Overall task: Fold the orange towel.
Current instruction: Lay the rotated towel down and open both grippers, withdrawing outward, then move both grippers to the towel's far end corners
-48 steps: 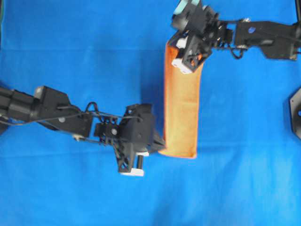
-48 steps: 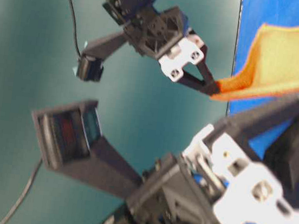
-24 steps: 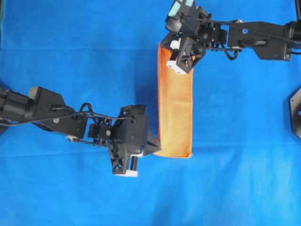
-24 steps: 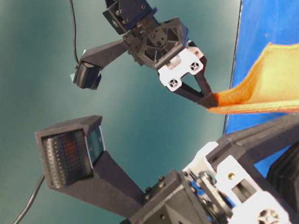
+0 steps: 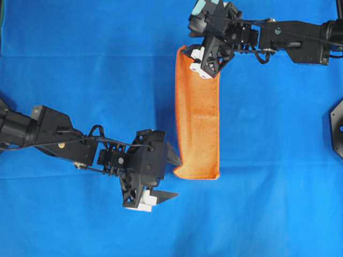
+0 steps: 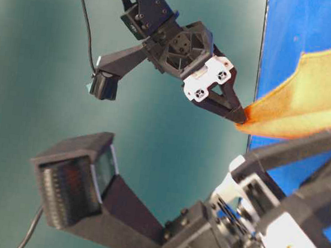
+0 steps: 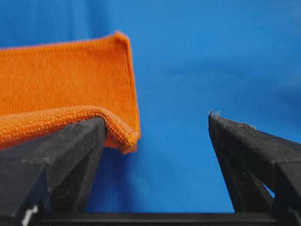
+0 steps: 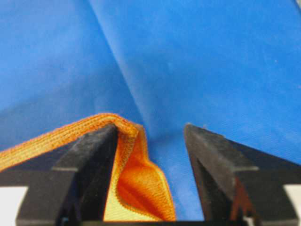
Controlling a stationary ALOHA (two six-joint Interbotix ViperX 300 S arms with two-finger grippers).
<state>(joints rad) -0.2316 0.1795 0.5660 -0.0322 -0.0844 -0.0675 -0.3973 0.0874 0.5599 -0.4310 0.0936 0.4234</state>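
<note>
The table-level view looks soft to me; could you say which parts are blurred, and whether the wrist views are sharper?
Table-level view: the near black gripper body blurs heavily; the bright orange terry-cloth towel is soft. Left wrist view: towel weave crisp, fingers slightly soft. Right wrist view: hem stitching sharp.

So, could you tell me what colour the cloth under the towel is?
Blue cloth, seen best in the overhead view.

Blue table cloth (image 5: 107,64) across the whole surface in the overhead view, faintly creased, one soft fold running diagonally in the right wrist view. Dark teal backdrop (image 6: 24,94) beyond the cloth's straight edge in the table-level view. Black mounting piece (image 5: 336,128) at the surface's right edge. Even, diffuse light.
</note>
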